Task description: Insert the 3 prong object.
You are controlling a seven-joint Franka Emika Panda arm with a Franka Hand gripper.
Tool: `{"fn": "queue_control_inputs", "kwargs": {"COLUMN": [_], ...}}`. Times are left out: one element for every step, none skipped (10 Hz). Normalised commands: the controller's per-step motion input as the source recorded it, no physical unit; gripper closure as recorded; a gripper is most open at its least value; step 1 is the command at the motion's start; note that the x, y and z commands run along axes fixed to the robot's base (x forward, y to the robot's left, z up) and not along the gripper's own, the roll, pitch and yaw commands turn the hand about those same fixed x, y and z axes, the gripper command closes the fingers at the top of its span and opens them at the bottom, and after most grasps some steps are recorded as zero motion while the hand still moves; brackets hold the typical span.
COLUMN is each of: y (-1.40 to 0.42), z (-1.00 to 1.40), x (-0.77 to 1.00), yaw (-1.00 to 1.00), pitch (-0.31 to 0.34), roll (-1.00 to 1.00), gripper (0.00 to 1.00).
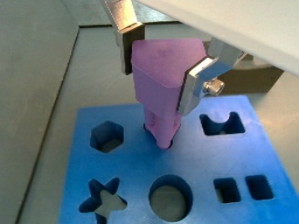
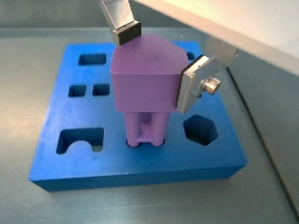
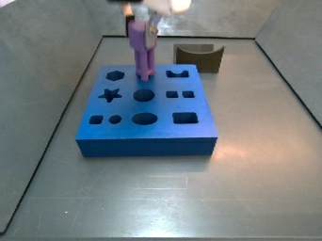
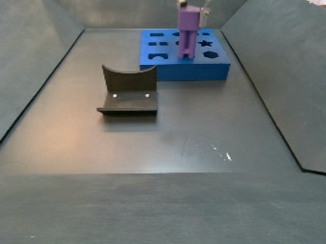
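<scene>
The 3 prong object point(image 1: 158, 87) is a tall purple piece with a wide head and thin rods below. It stands upright with its lower end in a hole near the middle of one edge of the blue block point(image 1: 70, 175). It shows in the wrist view point(image 2: 146, 83) and in both side views point(image 3: 142, 52) point(image 4: 188, 36). My gripper point(image 1: 162, 74) comes down from above and its silver fingers point(image 2: 193, 87) press on both sides of the purple head. The gripper also shows in both side views point(image 3: 142, 19) point(image 4: 190, 8).
The blue block point(image 3: 145, 136) has several shaped holes: star, hexagon, round, square, arch. A dark brown curved block point(image 3: 199, 56) stands on the grey floor apart from the blue block and shows again in a side view point(image 4: 128, 93). Grey walls enclose the floor.
</scene>
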Motion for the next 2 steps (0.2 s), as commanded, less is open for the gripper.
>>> {"fn": "queue_control_inputs", "kwargs": {"y": [0.0,0.0], "z": [-0.1,0.0], "x": [0.0,0.0], "yaw": [0.0,0.0], "pitch": [-0.066,0.0], "roll": [-0.06,0.0], "gripper": [1.0,1.0]}}
